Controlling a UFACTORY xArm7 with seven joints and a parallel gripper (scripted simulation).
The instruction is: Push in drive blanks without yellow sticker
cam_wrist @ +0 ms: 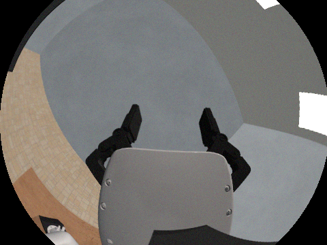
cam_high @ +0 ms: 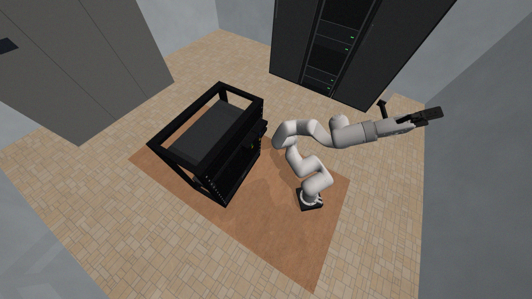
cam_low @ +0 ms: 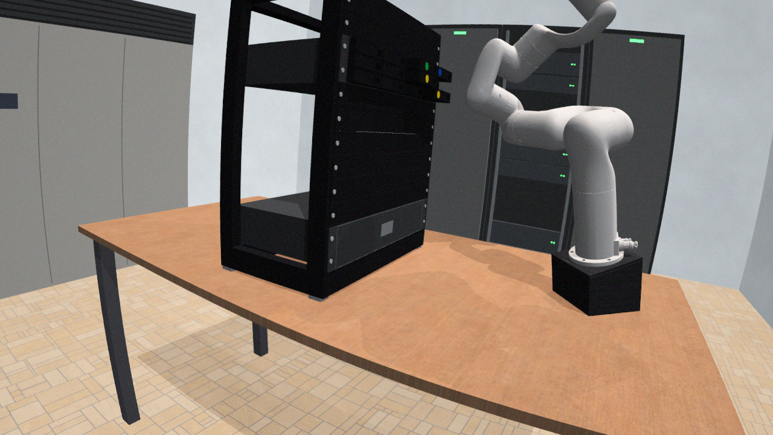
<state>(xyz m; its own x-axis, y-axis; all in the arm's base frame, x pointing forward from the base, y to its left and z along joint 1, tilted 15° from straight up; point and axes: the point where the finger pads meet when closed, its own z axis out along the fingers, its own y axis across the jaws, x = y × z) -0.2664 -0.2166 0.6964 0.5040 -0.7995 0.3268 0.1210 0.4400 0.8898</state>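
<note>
The black rack stands on the wooden table. Near the top of its front sits the storage chassis with four blanks that stand out. One carries a green sticker, one a blue sticker, and two carry yellow stickers. The blue and the lower yellow blank stand out furthest. The rack also shows from above in the top view. My gripper is open and empty, stretched far from the rack, pointing away from it at a grey wall. The wrist view shows its fingers apart with nothing between them.
My arm's base stands on the table to the right of the rack. Tall dark server cabinets stand behind the table, and grey cabinets to the left. A grey wall is close to the gripper.
</note>
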